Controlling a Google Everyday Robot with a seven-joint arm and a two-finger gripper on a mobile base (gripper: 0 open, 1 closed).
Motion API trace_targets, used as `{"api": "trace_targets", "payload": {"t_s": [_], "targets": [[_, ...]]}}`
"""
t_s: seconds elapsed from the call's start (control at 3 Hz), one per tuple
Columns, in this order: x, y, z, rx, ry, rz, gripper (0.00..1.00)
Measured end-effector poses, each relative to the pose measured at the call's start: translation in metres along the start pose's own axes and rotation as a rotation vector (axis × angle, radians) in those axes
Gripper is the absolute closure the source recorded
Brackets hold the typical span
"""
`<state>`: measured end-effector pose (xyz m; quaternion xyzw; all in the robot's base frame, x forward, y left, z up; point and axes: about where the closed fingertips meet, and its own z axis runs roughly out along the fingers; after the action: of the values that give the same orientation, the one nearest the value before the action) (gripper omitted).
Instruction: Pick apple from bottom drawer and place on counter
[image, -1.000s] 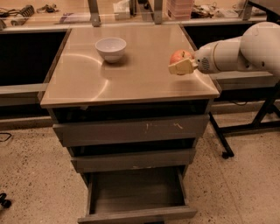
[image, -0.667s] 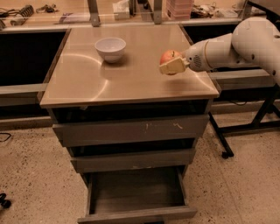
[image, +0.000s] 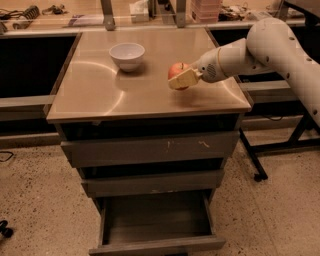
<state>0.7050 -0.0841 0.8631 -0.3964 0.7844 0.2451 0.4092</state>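
The red apple is held in my gripper over the right middle of the beige counter, just above its surface. The gripper's pale fingers are shut on the apple. My white arm reaches in from the right. The bottom drawer is pulled open below, and its dark inside shows nothing in it.
A white bowl stands on the counter at the back left of the apple. Two taller grey drawers sit above the open one. A cluttered bench runs behind. A black table leg with a caster stands at the right.
My gripper has carried the apple leftward from the counter's right edge toward its middle.
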Motion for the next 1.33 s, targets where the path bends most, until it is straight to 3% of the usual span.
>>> {"api": "trace_targets", "payload": {"t_s": [1.0,1.33], "targets": [[0.028,0.005,0.027,-0.063,0.044,-0.019,1.00],[0.028,0.005,0.027,-0.063,0.044,-0.019,0.81]]}}
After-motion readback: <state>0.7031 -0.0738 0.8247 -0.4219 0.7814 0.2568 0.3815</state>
